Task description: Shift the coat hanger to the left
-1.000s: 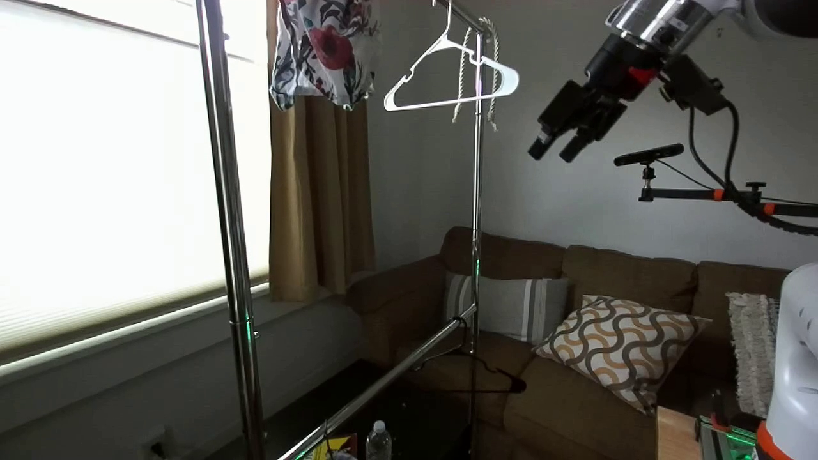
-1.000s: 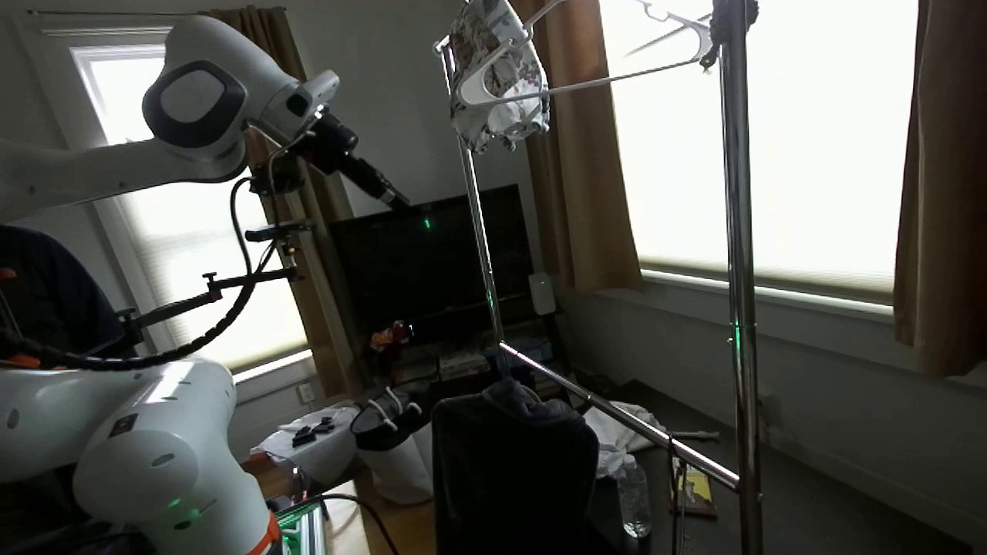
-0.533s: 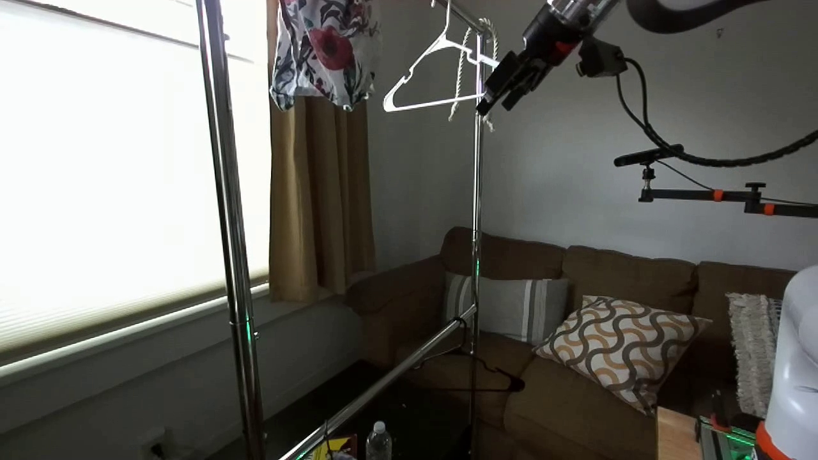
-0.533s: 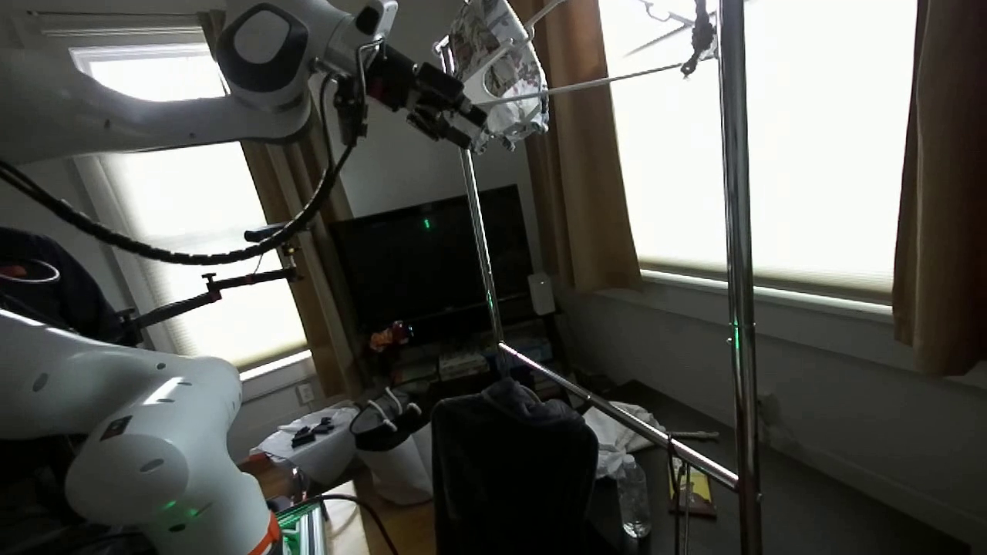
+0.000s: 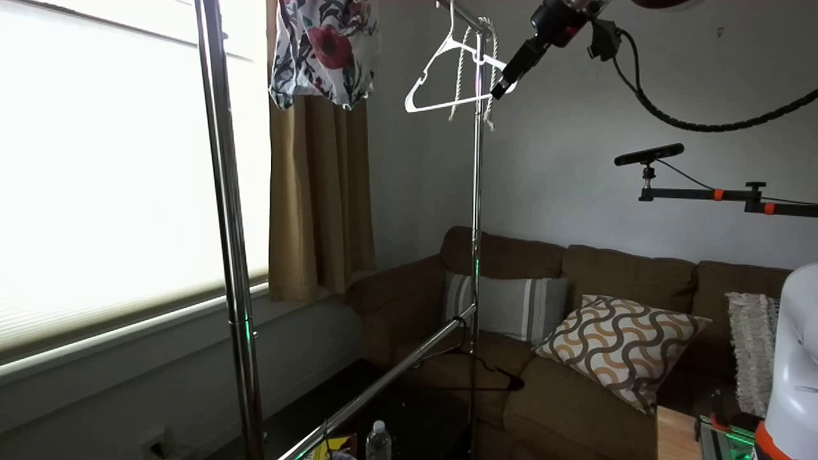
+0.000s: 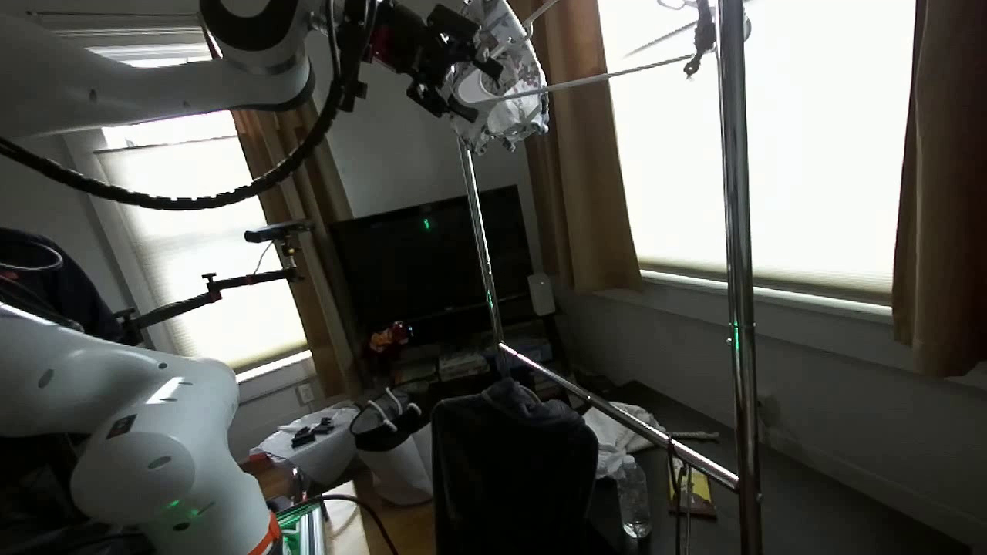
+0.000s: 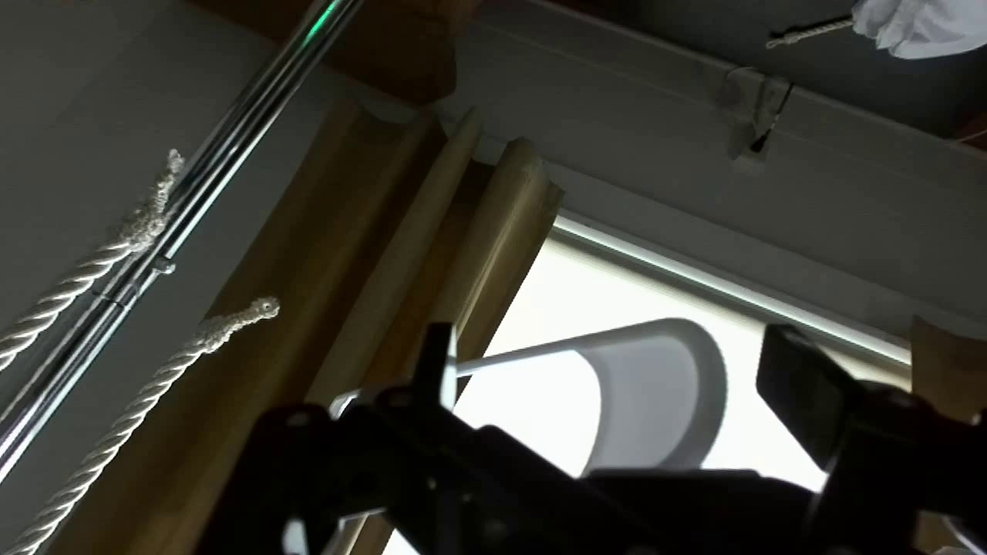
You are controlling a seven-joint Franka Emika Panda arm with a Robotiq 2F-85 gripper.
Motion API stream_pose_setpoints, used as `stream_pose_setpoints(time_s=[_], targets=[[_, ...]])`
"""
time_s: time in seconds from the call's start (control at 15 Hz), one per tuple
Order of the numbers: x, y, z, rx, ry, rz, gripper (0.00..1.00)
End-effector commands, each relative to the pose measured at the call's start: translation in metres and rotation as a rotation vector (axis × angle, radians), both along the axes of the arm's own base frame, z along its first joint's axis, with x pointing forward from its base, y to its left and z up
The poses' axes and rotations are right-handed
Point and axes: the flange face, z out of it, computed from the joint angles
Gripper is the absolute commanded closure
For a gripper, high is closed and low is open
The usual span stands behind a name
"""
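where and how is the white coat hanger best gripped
Probably by the broad, rounded shoulder end of the white coat hanger, approached from the robot arm's side: that end points toward the arm, and in the wrist view it shows between the fingers of the open gripper.

Garment [image 5: 326, 54]: white with red and dark floral print, hanging high on the left in an exterior view.
Rack [image 5: 227, 191]: chrome, a low crossbar [image 5: 390, 377] running from near to far.
Black hanger [image 5: 492, 368]: hooked over that crossbar beside a rack pole [image 5: 477, 204].
Rope [image 7: 150, 393]: white and twisted, two strands dangling by the same pole.
Sofa [image 5: 629, 275]: brown, far right in an exterior view, a striped pillow [image 5: 514, 306] left of a wavy-patterned pillow [image 5: 620, 345].
Window blind [image 5: 128, 191]: bright, a tan curtain [image 5: 323, 204] beside it.
Bottle [image 6: 634, 497]: clear plastic, near a flat yellow item [image 6: 698, 493].
Television [image 6: 409, 270]: dark, far behind the rack.
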Motion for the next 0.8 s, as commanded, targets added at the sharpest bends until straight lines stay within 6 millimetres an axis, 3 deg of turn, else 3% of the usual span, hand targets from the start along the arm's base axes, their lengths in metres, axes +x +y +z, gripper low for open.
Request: stream_pose_setpoints(time_s=[0.0,0.33,0.4,0.47,0.6,0.73], targets=[[0.003,0.008,-0.001,0.014,0.002,-0.013,0.0],[0.017,-0.002,0.01,0.004,-0.006,-0.095,0.0],[0.018,-0.004,0.015,0.004,-0.018,-0.107,0.04],[0.02,-0.004,0.018,0.009,-0.023,-0.111,0.26],[0.023,-0.002,0.021,0.012,-0.025,-0.108,0.32],[0.025,-0.001,0.026,0.019,-0.024,-0.106,0.49]])
